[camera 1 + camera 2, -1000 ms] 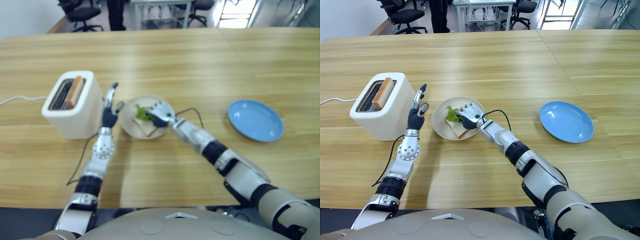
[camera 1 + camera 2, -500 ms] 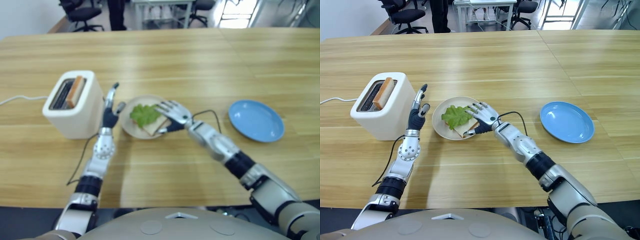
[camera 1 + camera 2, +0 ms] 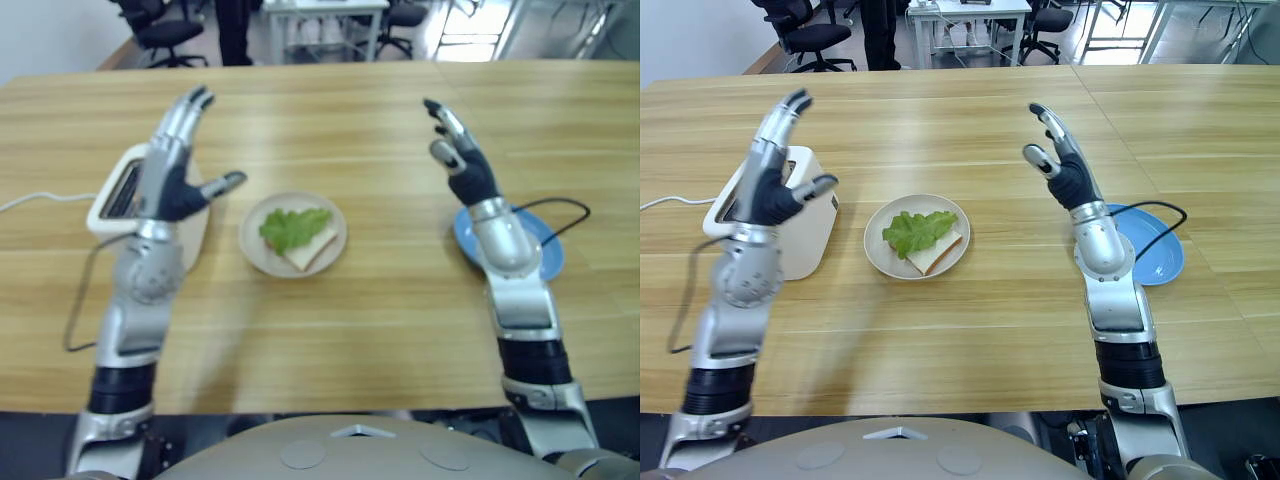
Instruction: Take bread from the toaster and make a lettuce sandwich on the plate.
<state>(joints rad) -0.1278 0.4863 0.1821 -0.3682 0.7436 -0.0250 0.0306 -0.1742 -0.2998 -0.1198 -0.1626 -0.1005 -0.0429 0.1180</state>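
The left hand is raised in front of the toaster, which stands toward the left edge of the table. Its fingers are spread and hold nothing. The right hand is raised too, fingers spread and empty, above the blue plate toward the right edge. Between them, midway along the table, a beige plate carries a slice of bread with a lettuce leaf lying on top.
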